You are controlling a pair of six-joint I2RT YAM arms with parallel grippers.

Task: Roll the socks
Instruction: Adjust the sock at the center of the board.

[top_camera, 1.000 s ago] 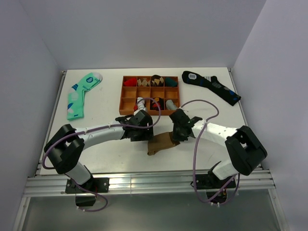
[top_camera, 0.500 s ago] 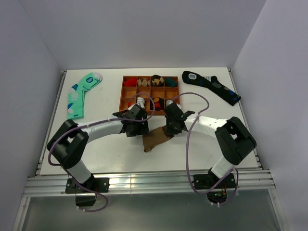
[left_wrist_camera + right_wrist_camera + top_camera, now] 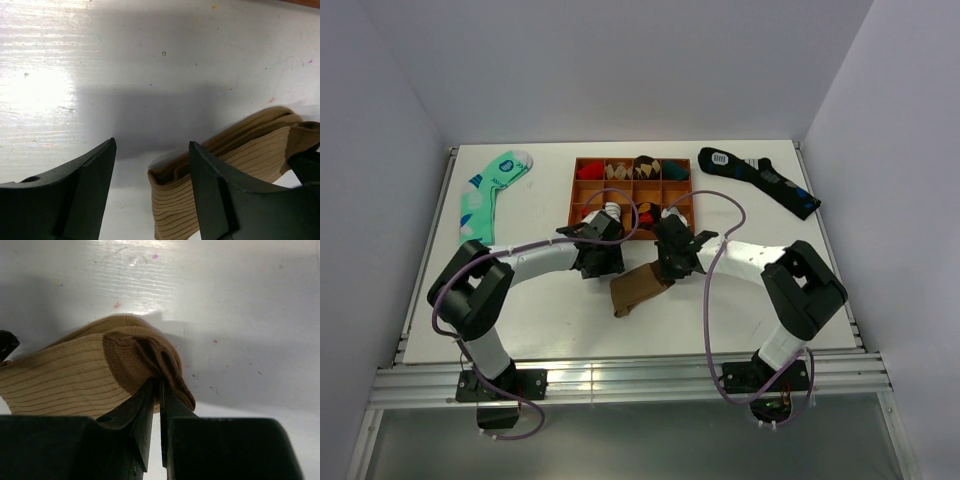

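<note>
Down at 6 o'clock of the wooden tray (image 3: 571, 205) sit the socks (image 3: 638, 288). The right wrist cam shows the right gripper (image 3: 159, 390) pinching their darker end, and the left gripper (image 3: 152, 142) gapes open.

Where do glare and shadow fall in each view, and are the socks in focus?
Left wrist: strong glare on the table at left, a broad shadow in the middle; the socks are sharp. Right wrist: a glare band near the top, socks sharp too. Top external: even light, soft shadows.
</note>
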